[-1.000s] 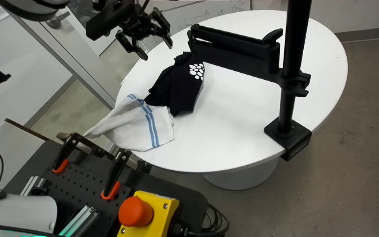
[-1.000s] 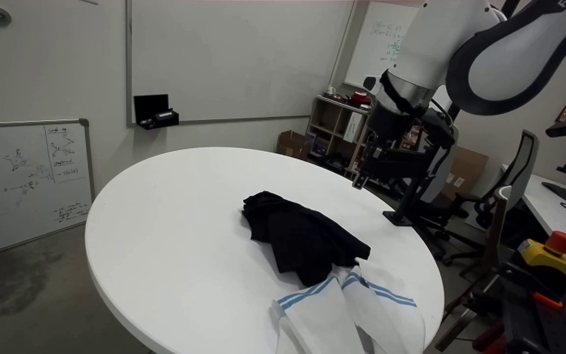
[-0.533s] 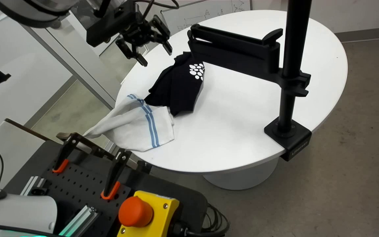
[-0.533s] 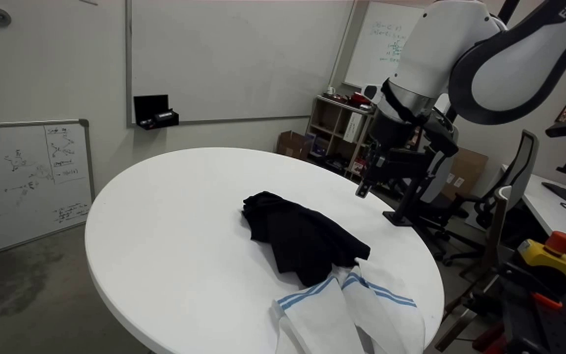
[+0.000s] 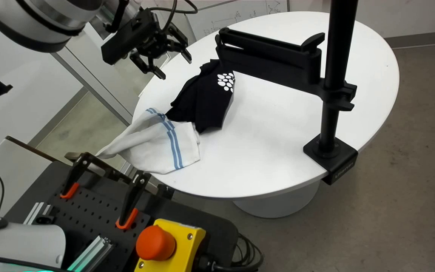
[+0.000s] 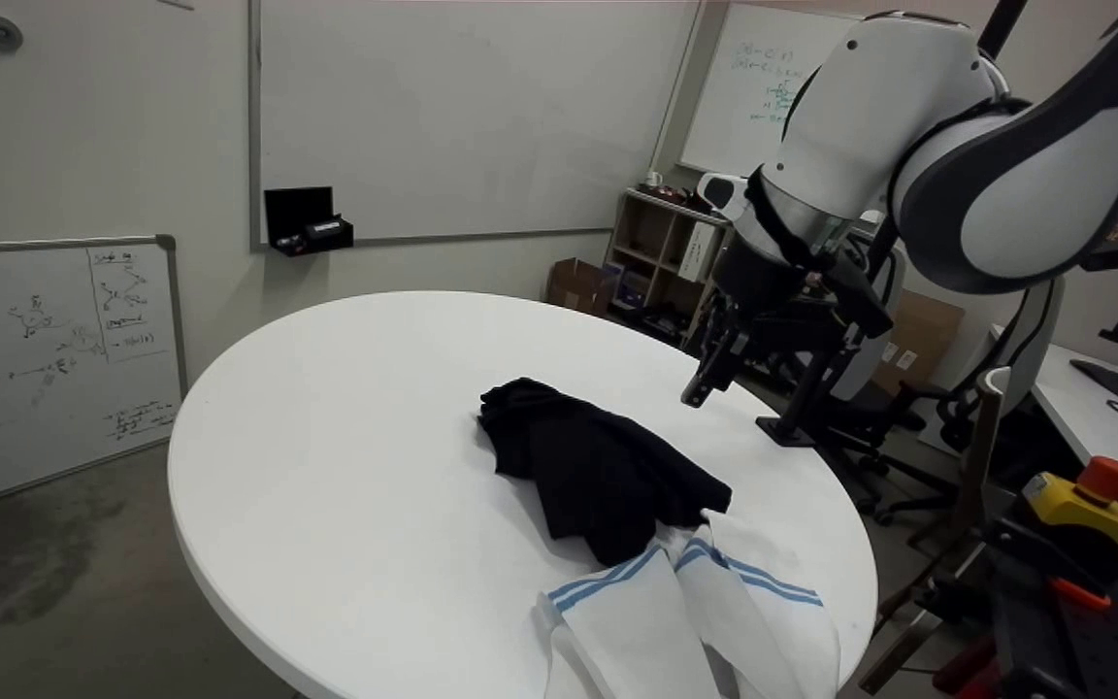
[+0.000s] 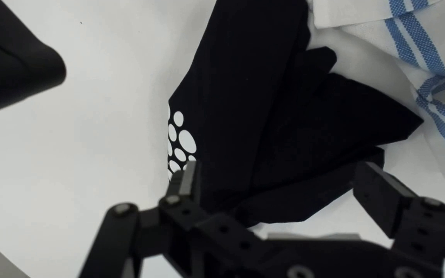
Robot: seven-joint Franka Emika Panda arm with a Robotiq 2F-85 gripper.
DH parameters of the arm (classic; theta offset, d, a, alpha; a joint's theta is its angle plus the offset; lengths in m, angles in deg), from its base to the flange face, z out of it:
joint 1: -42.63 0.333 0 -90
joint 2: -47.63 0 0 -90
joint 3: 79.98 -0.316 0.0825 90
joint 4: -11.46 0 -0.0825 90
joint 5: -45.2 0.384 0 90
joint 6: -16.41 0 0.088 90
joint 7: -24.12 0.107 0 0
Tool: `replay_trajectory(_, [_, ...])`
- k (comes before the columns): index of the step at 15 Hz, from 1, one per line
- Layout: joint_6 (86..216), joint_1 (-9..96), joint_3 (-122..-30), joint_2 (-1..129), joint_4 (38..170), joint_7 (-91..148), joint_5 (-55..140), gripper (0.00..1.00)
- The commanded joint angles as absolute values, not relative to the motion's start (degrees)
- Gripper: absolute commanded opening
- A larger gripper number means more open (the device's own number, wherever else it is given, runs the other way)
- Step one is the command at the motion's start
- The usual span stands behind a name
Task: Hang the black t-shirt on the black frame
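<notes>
- White cloth towel with blue stripes [image 5: 151, 145]: lies partly over the edge of the round white table [image 5: 266, 151].
- Black two-fingered gripper [image 5: 176, 68]: above the table, spread wide, holding nothing.
- Crumpled black cloth t-shirt with white spots [image 5: 205, 100]: on the table.
- Black pole-shaped frame with folded arm [image 5: 312, 71]: upright at the table's edge.

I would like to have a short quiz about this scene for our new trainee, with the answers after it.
1. True or false: the black t-shirt lies on the white table, not on the black frame.
2. Choose: the gripper is (a) shut on the t-shirt, (b) open and holding nothing, (c) out of view.
3. Complete: the white towel is striped in ____.

Key: 1. True; 2. b; 3. blue.
</notes>
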State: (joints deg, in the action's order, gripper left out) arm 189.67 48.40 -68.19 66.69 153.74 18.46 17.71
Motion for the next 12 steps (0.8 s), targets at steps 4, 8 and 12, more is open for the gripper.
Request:
replay_trajectory(4, [191.5,56.9,-61.5,72.3,149.1,27.4,16.1,1.00])
replay_trajectory(8, [190.3,59.5,-60.3,76.8,144.6,32.0,17.8,1.00])
replay_trajectory(12, [188.7,59.0,-61.6,82.1,140.2,32.3,21.3,1.00])
